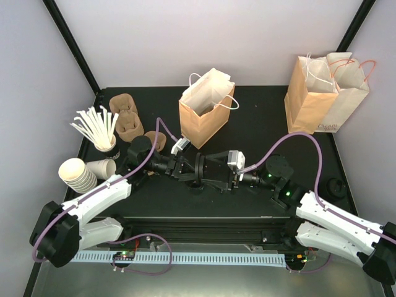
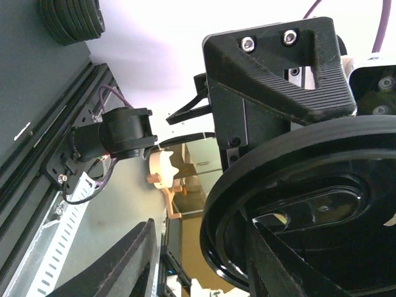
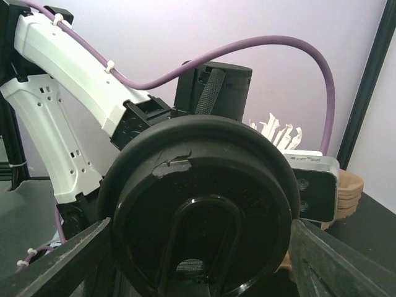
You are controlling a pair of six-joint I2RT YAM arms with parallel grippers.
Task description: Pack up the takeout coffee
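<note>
A glossy black round lid (image 1: 199,168) hangs edge-on above the table's middle, between both grippers. It fills the right wrist view (image 3: 198,216), where my right gripper (image 3: 201,247) has a finger against each side of its rim, shut on it. In the left wrist view the lid (image 2: 322,210) lies against one finger (image 2: 278,260), while the other finger (image 2: 124,266) stands clear of it; my left gripper (image 2: 198,247) is open. Whether a cup of the takeout coffee sits behind the lid I cannot tell. From above, the left gripper (image 1: 184,166) and right gripper (image 1: 215,173) face each other.
An open brown paper bag (image 1: 207,111) stands behind the grippers, and more bags (image 1: 325,93) at the back right. Brown pulp carriers (image 1: 127,117), a cup of white stirrers (image 1: 99,127) and stacked lidless white cups (image 1: 77,173) crowd the left. Black lids (image 1: 337,184) are stacked at the right.
</note>
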